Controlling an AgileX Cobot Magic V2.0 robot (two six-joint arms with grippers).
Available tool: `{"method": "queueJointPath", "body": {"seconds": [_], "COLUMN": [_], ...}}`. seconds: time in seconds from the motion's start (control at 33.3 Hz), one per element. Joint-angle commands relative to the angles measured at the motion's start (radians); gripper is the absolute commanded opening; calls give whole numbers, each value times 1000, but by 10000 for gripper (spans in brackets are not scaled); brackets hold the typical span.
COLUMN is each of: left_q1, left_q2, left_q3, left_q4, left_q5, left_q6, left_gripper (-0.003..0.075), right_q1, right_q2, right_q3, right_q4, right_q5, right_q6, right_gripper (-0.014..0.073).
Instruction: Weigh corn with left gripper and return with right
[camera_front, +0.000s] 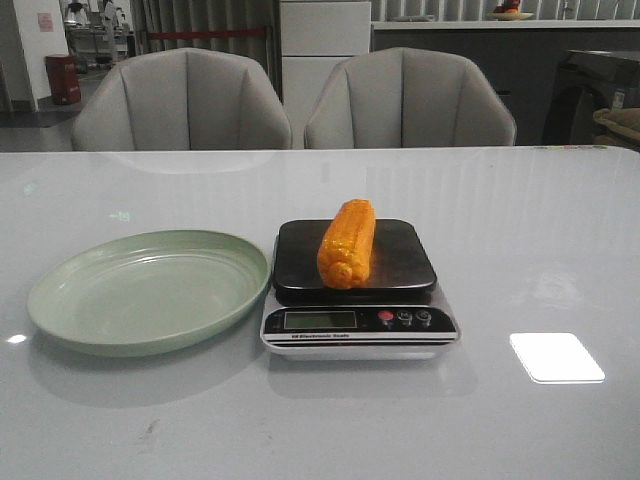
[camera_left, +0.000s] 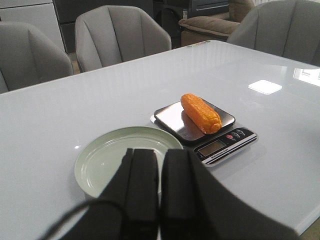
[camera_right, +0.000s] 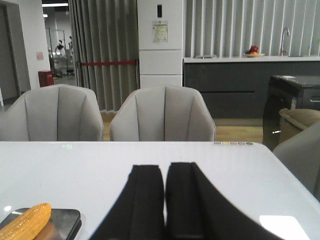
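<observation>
Orange-yellow corn (camera_front: 347, 243) lies across the dark platform of the scale (camera_front: 357, 321), one end near its front edge, beside the green plate (camera_front: 60, 300). The white desk (camera_front: 540, 240) is open around them. Left gripper (camera_left: 159, 165) and right gripper (camera_right: 164, 175): jaws slightly open, holding nothing.

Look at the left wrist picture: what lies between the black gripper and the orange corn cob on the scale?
The pale green round plate lies between the left gripper and the orange corn cob, which rests on the scale.
</observation>
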Motion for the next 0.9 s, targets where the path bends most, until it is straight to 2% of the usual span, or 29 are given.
{"method": "queueJointPath", "body": {"seconds": [0.0,0.27,0.57,0.75,0.87], "left_q1": [1,1,1,1,1], "left_q2": [13,13,13,13,13], "left_q3": [-23,-23,-23,-23,-23], "left_q4": [4,4,4,4,4], "left_q5": [-79,-79,-79,-79,-79], "left_q6": [-2,-2,-2,-2,-2], "left_gripper": [114,114,114,114,114], "right_q1": [-4,-4,36,120,163], "right_q2": [96,166,174,200,236], "right_q3": [-107,-152,-152,-152,-154], "right_q4": [-15,-15,23,13,9], "right_q5": [25,168,228,221,216], "right_q6": [-9,-9,-1,-24,-44], "right_gripper": [185,185,197,271,386]}}
